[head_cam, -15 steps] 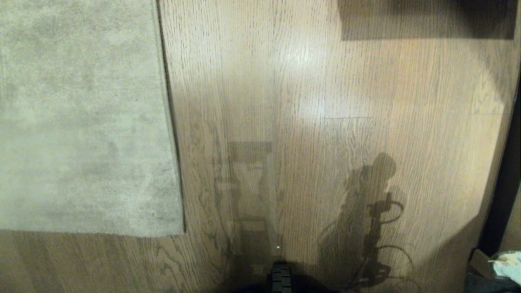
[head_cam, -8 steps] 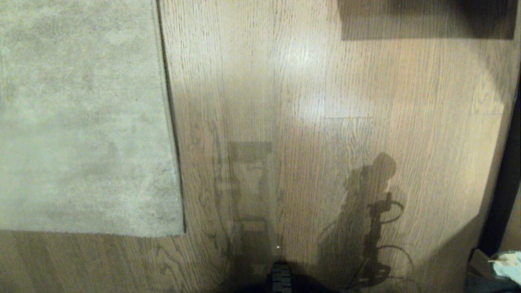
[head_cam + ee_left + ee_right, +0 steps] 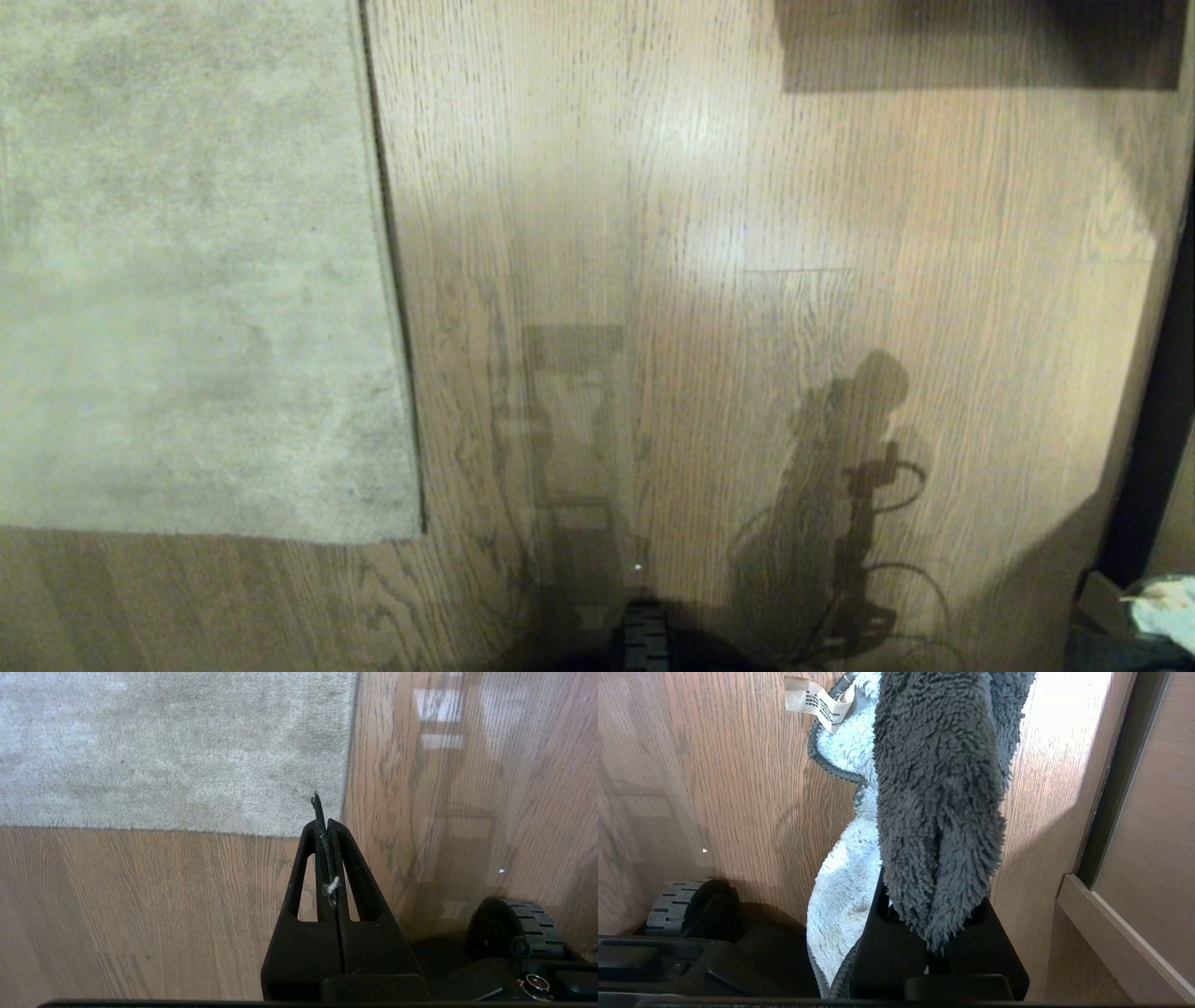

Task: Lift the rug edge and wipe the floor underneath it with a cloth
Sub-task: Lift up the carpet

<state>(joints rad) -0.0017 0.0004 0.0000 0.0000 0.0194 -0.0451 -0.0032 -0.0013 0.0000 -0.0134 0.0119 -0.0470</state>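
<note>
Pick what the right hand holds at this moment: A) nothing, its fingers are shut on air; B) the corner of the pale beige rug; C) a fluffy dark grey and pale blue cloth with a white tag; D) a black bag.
C: in the right wrist view the right hand is shut on the fluffy dark grey and pale blue cloth, which drapes over its fingers.

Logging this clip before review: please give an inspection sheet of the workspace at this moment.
Surface: floor, glossy wood planks, bare.
Job's things: rug edge lying flat, not lifted; cloth grey and pale blue, tag showing.
Clutter: none seen.
Grippers: left gripper shut, empty, above the rug corner; right gripper shut on the cloth.
Cables: only shadows seen.
Surroundings: robot wheel; wooden panel.
</note>
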